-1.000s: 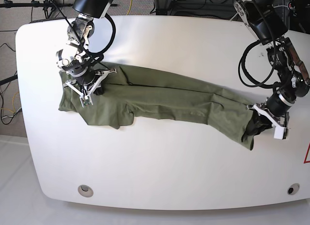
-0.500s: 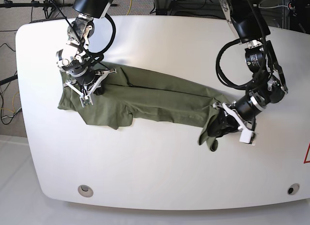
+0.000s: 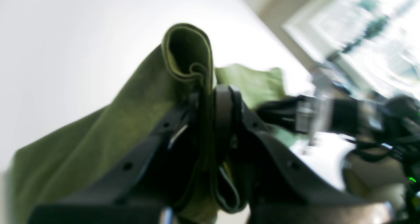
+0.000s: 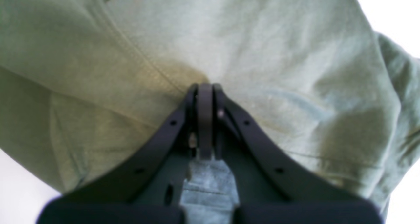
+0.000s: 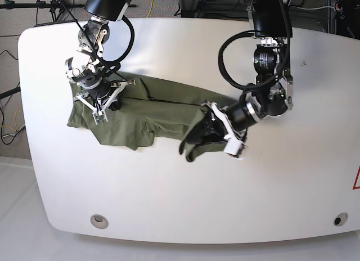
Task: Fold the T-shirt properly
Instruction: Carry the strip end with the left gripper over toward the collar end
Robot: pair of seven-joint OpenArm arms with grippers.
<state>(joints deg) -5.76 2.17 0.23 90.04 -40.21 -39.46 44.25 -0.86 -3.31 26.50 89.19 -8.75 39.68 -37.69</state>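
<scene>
Two arms reach down over the white table. On the scene's right, the left arm drops from the far edge, bends at the elbow and angles back toward the middle, where the left hand is clamped on a folded bunch of the T-shirt held above the rest of the cloth. The left wrist view shows its fingers pinching several layers, a rolled fold of fabric standing up just past them. On the scene's left, the right arm comes down steeply from the far edge, and the right hand presses on the shirt's left end with its jaws drawn together; whether any fabric sits between them I cannot tell. The olive-green shirt lies on the left half of the table, long axis left to right, its right end lifted and curled back leftward.
</scene>
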